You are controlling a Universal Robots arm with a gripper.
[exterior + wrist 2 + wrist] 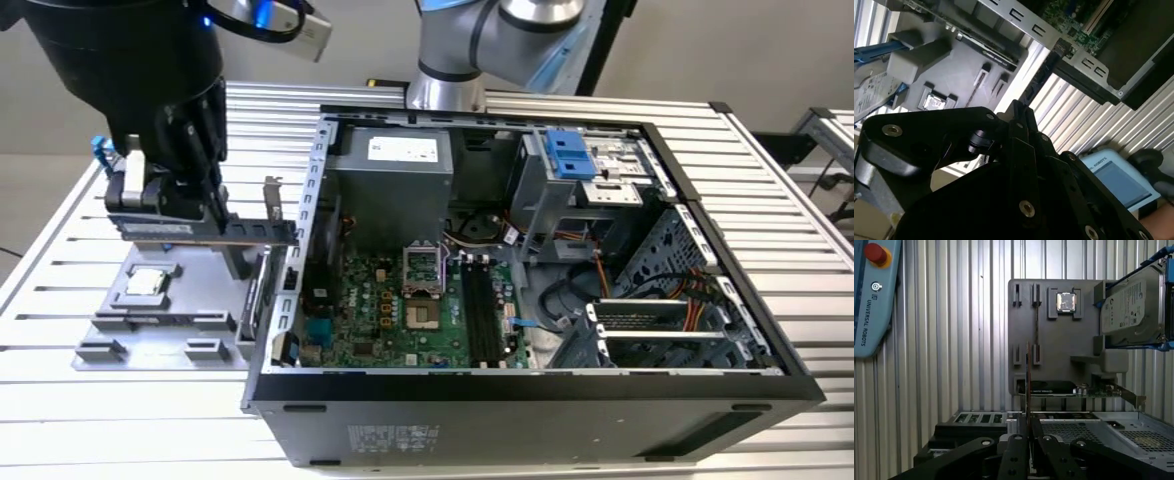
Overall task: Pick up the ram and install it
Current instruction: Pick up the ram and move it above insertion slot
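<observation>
The ram (174, 232) is a long dark stick, and my black gripper (203, 212) is shut on it. It hangs level over the grey fixture plate (160, 320) at the exterior view's left. In the first wrist view the ram (1027, 380) shows edge-on, sticking out from between the closed fingers of the gripper (1028, 437). The second wrist view shows the gripper (1019, 112) with its finger ends pressed together. In the open computer case (534, 385) lie the green motherboard (380, 300) and its black memory slots (478, 300), off to the exterior view's right of the gripper.
On the fixture plate (1054, 340) rest a square silver processor chip (1066, 302), a hard drive in a blue frame (1129, 307) and a graphics card (1069, 389) on edge by the case wall. A blue teach pendant (869, 300) lies on the slatted table.
</observation>
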